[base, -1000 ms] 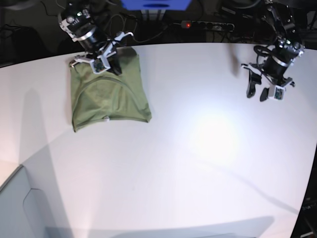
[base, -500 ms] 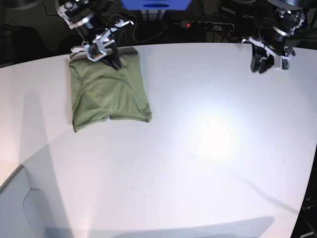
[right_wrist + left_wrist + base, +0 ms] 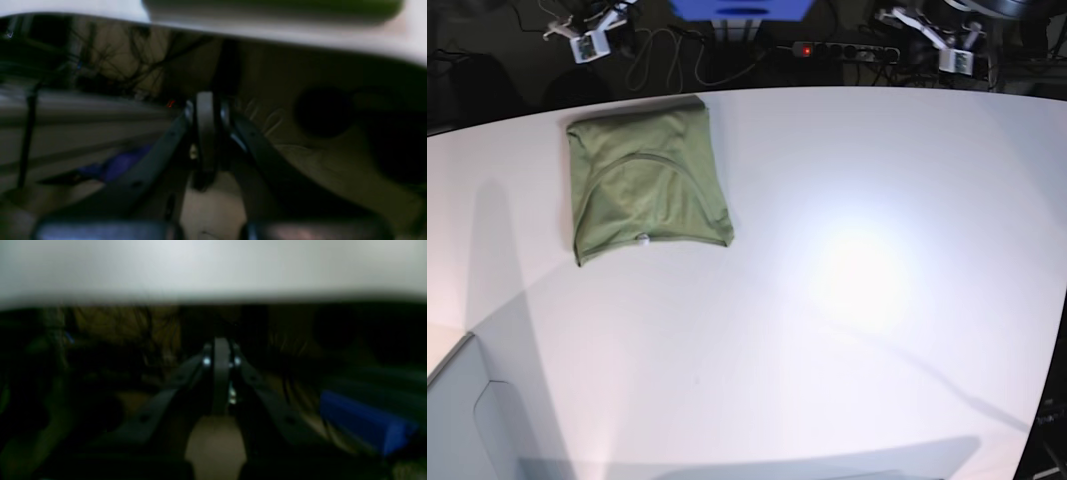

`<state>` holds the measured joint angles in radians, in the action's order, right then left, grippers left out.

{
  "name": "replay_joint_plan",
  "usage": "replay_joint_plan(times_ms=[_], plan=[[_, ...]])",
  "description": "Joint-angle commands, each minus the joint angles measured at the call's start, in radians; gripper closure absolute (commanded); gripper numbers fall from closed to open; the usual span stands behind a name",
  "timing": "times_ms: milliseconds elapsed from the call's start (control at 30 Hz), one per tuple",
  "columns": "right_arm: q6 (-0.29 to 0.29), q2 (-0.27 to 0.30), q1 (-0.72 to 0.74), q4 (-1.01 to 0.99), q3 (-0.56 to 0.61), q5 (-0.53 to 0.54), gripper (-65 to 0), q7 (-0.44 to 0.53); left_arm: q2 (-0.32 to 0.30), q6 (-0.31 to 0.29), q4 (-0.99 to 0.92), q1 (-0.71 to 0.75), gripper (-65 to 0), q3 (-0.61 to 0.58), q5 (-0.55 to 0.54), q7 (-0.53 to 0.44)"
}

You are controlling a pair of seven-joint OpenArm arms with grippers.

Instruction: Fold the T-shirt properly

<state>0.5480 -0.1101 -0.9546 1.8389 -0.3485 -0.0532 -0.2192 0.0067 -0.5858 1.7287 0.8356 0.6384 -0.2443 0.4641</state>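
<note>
Both arms pulled back off the table, grippers closed — empty, folded T-shirt left lying flat.

**Lighting & pic quality**

Base view: sharp, bright. Overhead light throws a round glare patch on the bench, right of centre; white surface nearly blown out there. Soft grey shadows run along the bench's left edge and near edge, plus a thin diagonal streak toward the near-right corner. Bench's far edge bows, wide-angle distortion. Background beyond the far edge is dark. Both wrist views: dim, heavily blurred, out of focus throughout; bench edge reads as a pale smeared band up top, everything below murky.
</note>
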Motion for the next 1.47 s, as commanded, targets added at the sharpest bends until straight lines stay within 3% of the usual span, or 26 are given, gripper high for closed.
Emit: replay_joint_plan(times_ms=[0,200,333,467,533,600,700,800,900,1067,1133,1433], plan=[[0.007,0.013,-0.005,-0.038,0.007,0.003,-0.1,0.013,0.0,0.0,-0.034,0.015,0.0,0.004,0.007,-0.014],[0.007,0.122,0.139,-0.404,0.098,0.005,-0.1,0.06,-0.029,0.0,-0.341,-0.089,0.0,-0.005,0.035,-0.041],[0.007,0.138,0.26,-0.709,0.136,0.002,-0.1,0.237,-0.076,0.002,-0.609,-0.189,0.0,-0.052,0.112,-0.206],[0.004,0.158,0.365,-0.933,0.173,0.0,-0.1,0.353,-0.116,0.002,-0.875,-0.313,0.0,-0.107,0.227,-0.324],[-0.029,0.161,0.417,-1.04,0.194,0.0,-0.1,0.398,-0.136,0.002,-1.014,-0.387,0.0,-0.121,0.254,-0.377],[-0.098,0.171,0.467,-1.152,0.207,0.0,-0.1,0.468,-0.153,0.002,-1.137,-0.45,0.0,-0.121,0.26,-0.419],[-0.245,0.171,0.543,-1.295,0.245,-0.001,-0.1,0.545,-0.173,0.014,-1.252,-0.52,0.0,-0.121,0.26,-0.433],[-0.408,0.171,0.599,-1.418,0.309,-0.001,-0.1,0.557,-0.179,0.151,-1.3,-0.554,0.0,-0.125,0.262,-0.433],[-0.604,0.166,0.649,-1.504,0.374,0.0,-0.1,0.551,-0.179,0.281,-1.301,-0.565,0.0,-0.229,0.262,-0.436],[-0.862,0.123,0.681,-1.565,0.426,0.0,-0.1,0.551,-0.179,0.303,-1.311,-0.595,0.0,-0.375,0.253,-0.436],[-0.897,0.103,0.681,-1.567,0.441,0.0,-0.1,0.557,-0.175,0.303,-1.311,-0.597,0.0,-0.378,0.253,-0.436],[-0.896,0.071,0.681,-1.567,0.451,0.0,-0.1,0.554,-0.172,0.304,-1.311,-0.602,0.0,-0.386,0.26,-0.436]])
